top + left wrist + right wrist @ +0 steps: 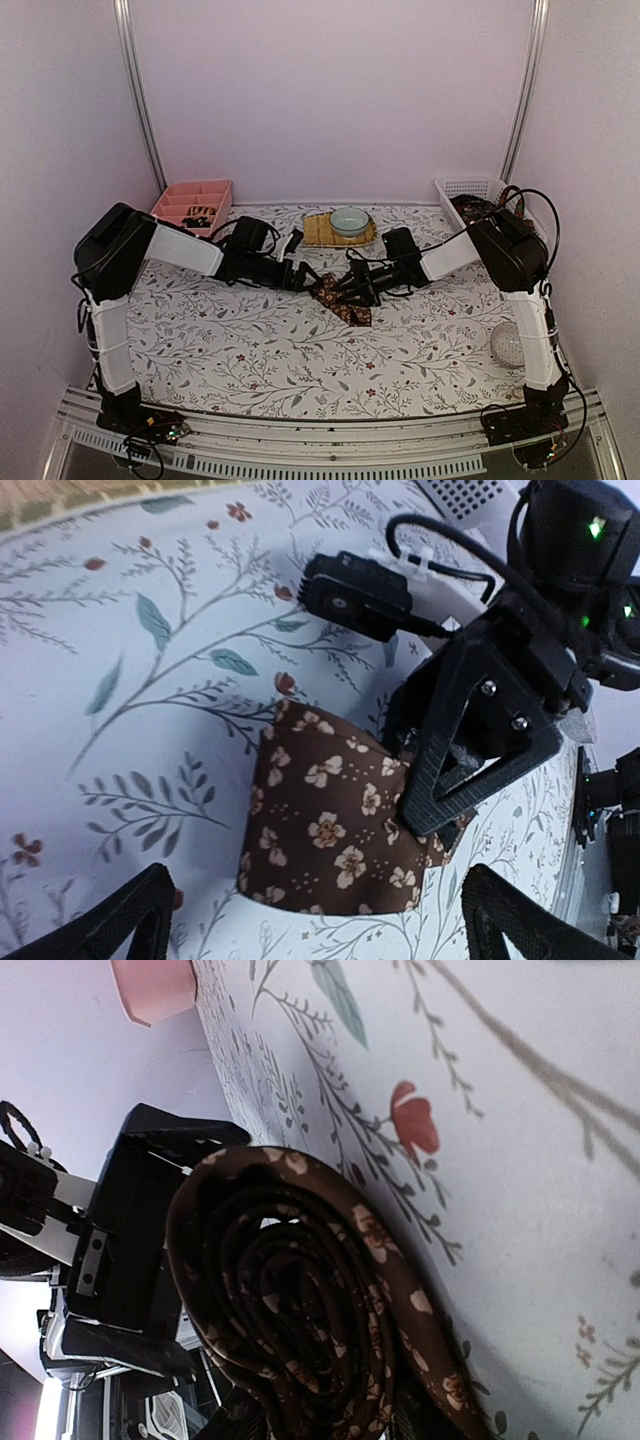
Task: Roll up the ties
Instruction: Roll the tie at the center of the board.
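Note:
A dark brown tie [338, 298] with small cream flowers lies mid-table, most of it wound into a roll [330, 820] that stands on its edge on the cloth. A short tail [355, 314] trails toward the front. My right gripper [354, 286] is shut on the roll from the right, and one finger [470, 750] presses on its side. The right wrist view shows the roll's spiral end [290, 1310] close up between the jaws. My left gripper [320, 930] stands open just left of the roll, its fingertips [130, 920] wide apart and touching nothing.
A pink divided tray [192, 203] at the back left holds small rolls [199, 216]. A white basket [468, 187] at the back right holds dark fabric. A yellowish mat [322, 232] with a pale bowl [348, 220] lies behind the grippers. A clear dish [507, 343] sits by the right arm.

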Action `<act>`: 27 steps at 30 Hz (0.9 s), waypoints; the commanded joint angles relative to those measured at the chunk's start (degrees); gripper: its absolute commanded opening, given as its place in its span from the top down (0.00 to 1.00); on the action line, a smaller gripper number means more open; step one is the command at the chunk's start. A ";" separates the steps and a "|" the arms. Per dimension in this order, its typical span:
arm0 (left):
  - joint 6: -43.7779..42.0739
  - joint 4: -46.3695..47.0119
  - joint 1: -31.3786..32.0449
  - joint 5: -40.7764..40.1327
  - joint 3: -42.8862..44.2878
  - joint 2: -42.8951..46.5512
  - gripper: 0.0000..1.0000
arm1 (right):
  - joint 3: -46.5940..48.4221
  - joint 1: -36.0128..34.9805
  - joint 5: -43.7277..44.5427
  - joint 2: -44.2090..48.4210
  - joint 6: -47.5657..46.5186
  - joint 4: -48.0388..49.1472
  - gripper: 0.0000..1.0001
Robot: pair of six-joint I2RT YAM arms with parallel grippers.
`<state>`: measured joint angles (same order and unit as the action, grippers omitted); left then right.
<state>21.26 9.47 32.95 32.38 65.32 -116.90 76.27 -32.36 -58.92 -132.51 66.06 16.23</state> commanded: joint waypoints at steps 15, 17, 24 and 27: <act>-12.58 -28.08 -23.63 -32.29 16.86 9.56 0.00 | 0.29 -0.31 3.68 -6.18 -2.73 -6.11 0.63; -12.84 -29.47 -25.35 -32.49 18.16 8.54 0.00 | 0.20 -0.25 3.65 -6.18 -2.82 -6.10 0.63; -13.65 -33.07 -28.08 -31.22 20.51 4.84 0.00 | 0.20 -0.30 3.64 -5.93 -2.91 -6.29 0.63; -12.91 -33.33 -28.04 -28.73 19.41 2.27 0.00 | 0.37 -0.27 3.70 -5.90 -3.03 -6.49 0.63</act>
<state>8.64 -20.62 5.17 0.97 84.86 -111.46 76.99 -32.36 -58.85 -132.62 63.81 14.13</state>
